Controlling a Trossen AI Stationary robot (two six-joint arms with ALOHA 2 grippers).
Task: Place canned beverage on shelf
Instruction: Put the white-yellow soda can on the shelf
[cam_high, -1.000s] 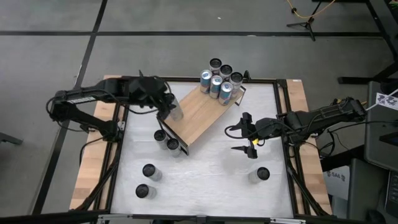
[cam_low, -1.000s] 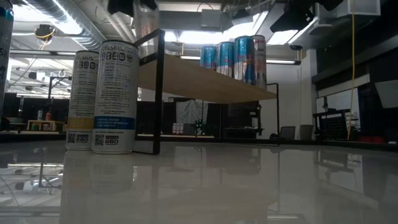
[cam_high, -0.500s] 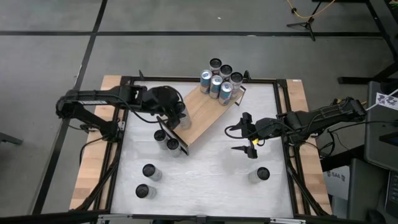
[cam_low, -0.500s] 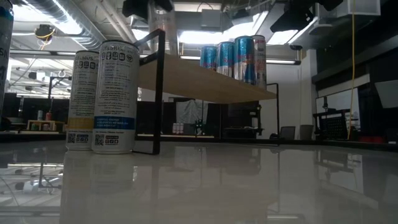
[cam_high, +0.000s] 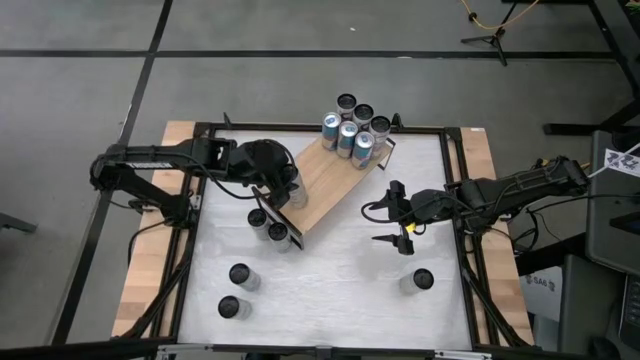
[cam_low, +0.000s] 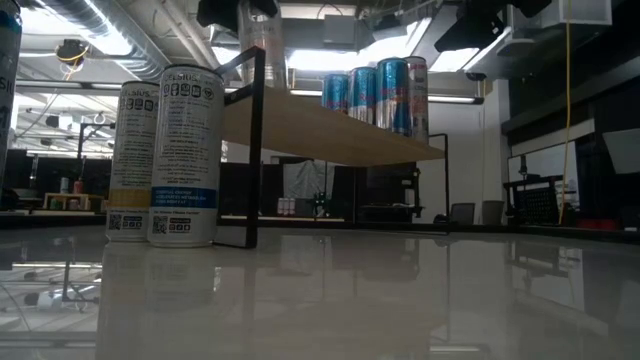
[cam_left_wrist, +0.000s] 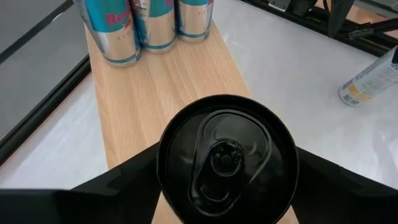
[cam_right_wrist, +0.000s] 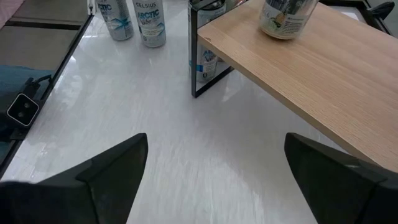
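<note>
Six cans (cam_high: 352, 125) crowd the shelf's (cam_high: 325, 190) far end. The left gripper (cam_high: 285, 188), moved over the near end, has let go of a can (cam_left_wrist: 227, 158); the right gripper (cam_high: 390, 212) hangs released.

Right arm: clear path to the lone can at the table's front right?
Probably yes. The right end effector hangs open over bare tabletop, and the lone can stands close by with nothing between or beside it.

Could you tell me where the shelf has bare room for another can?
The shelf is bare in its middle stretch, between the can at the near end and the can cluster crowding the far end.
</note>
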